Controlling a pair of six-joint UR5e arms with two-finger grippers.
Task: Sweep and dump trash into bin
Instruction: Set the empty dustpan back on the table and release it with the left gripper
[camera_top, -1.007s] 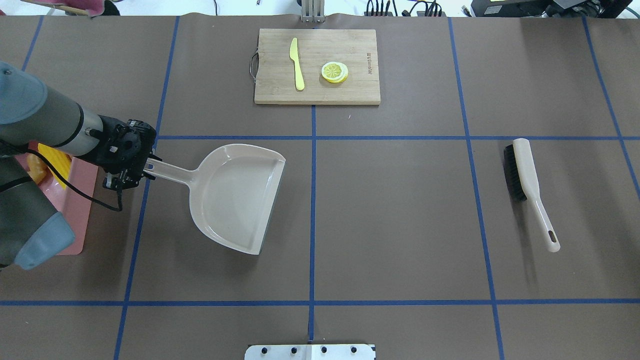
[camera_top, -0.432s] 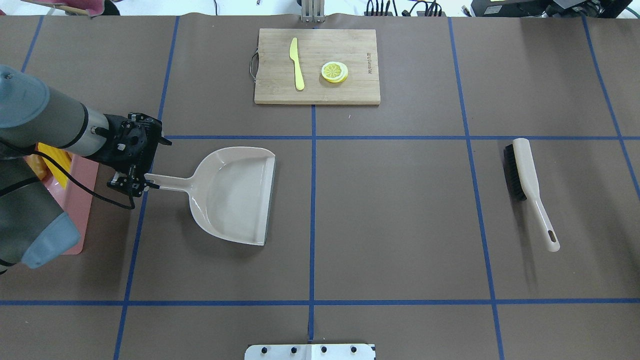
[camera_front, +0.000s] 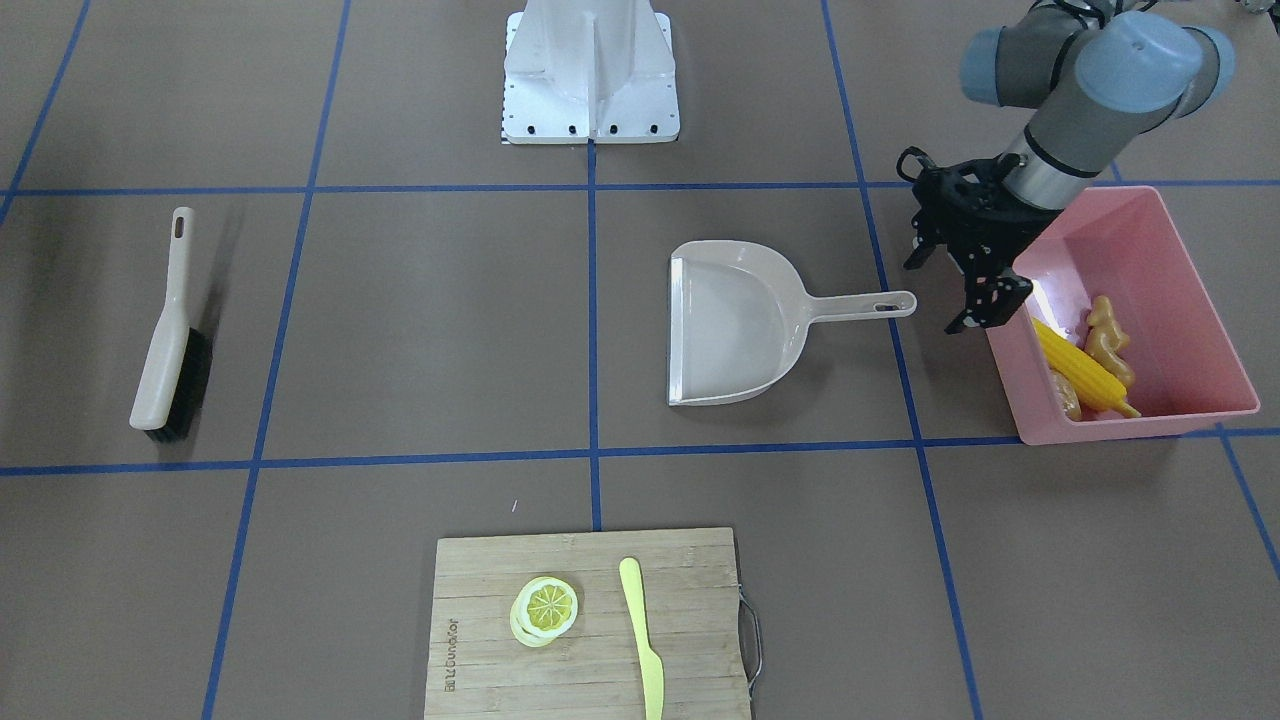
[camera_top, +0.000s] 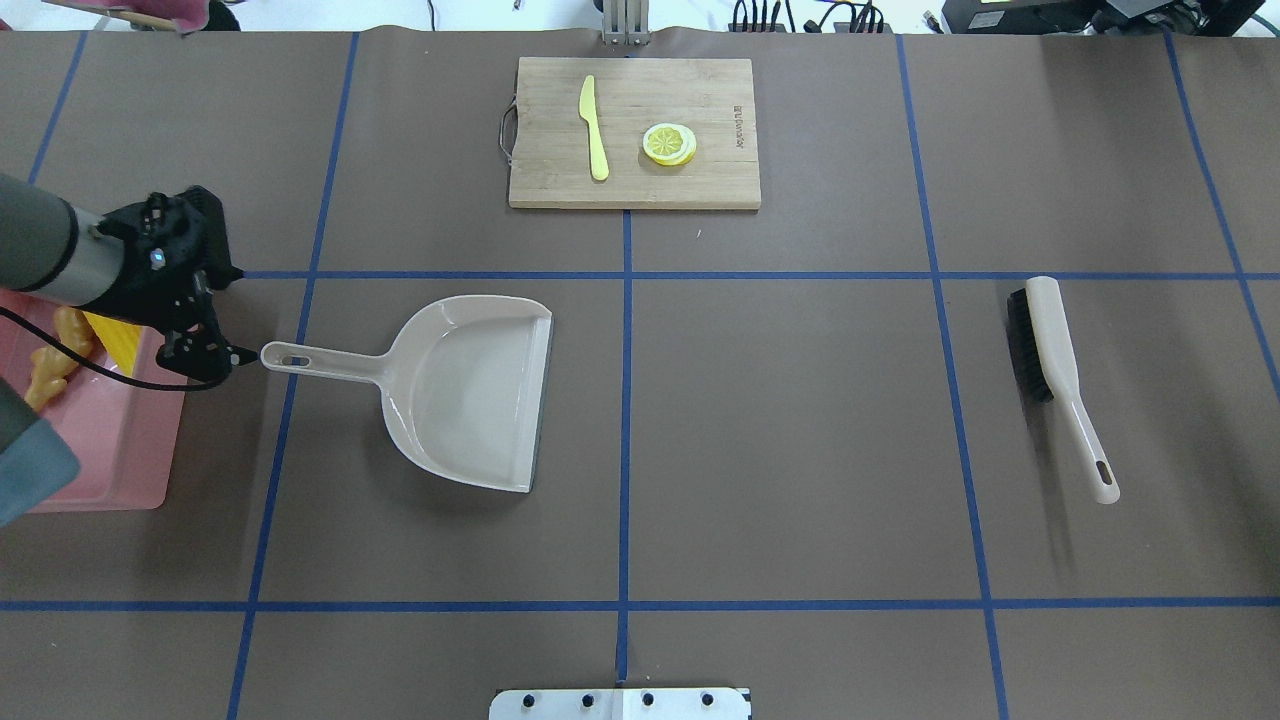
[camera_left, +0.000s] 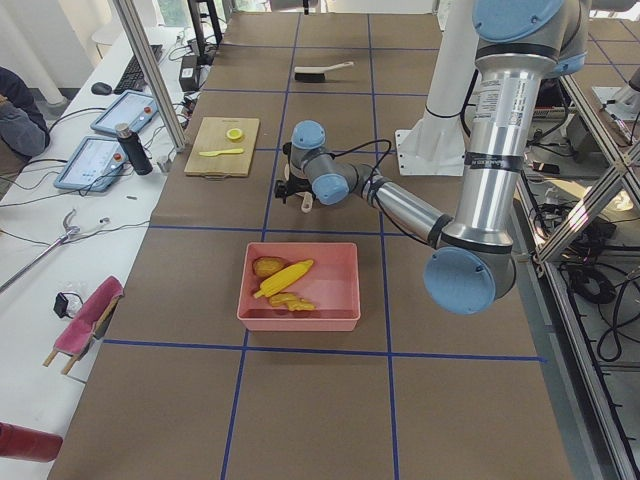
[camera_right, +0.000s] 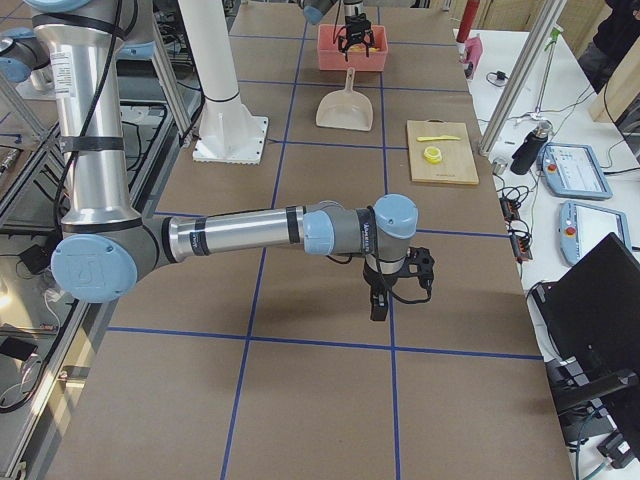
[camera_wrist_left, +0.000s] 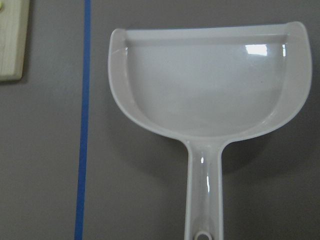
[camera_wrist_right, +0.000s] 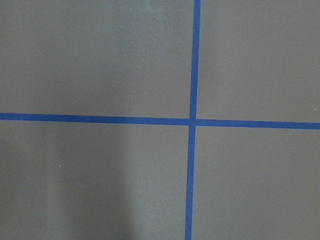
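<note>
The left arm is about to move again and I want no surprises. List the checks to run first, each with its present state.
1. Trash in the bin: the corn cob, ginger root and brown lump all lie inside the pink bin: ok.
2. Dustpan empty: nothing shows in its pan: ok.
3. Left claw free: open, just off the end of the dustpan handle, holding nothing: ok.
4. Brush out of the way: it lies alone on the far side from the left arm: ok.
5. Right claw open or shut: seen only in the right side view: open.
</note>
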